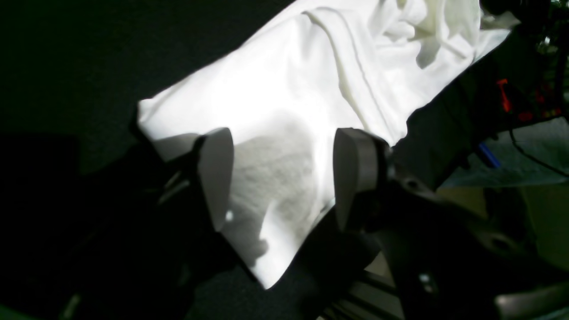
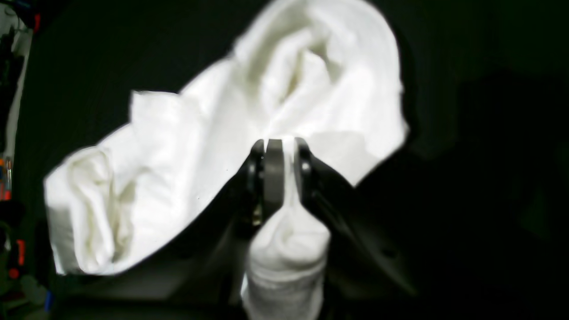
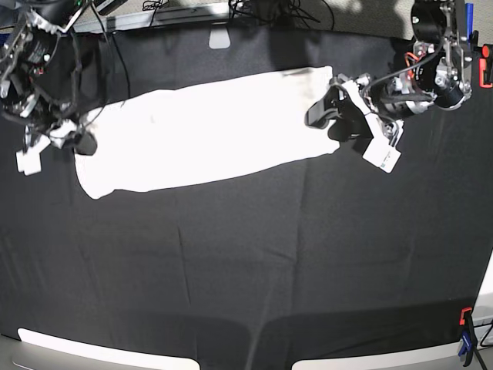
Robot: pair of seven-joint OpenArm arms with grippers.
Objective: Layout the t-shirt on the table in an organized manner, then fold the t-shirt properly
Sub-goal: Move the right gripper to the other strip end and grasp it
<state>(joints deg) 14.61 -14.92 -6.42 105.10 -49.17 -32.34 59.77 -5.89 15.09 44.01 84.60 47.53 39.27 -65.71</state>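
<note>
I find the t-shirt (image 3: 204, 127), limp, light and prone to bunching, stretched along the table's (image 3: 246, 262) far half, right gripper (image 2: 280, 171) pinched on one end, left gripper (image 1: 282, 178) gaping over the other; I'd grip hems.

Wrist views dim, blurry w/ t-shirt (image 2: 213, 146) blown out; base view sharper, edges curved.

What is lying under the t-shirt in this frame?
The t-shirt lies stretched across the black-cloth table, which shows on every side. The table beneath the shirt is covered. The right gripper pinches a fold at one end.
</note>
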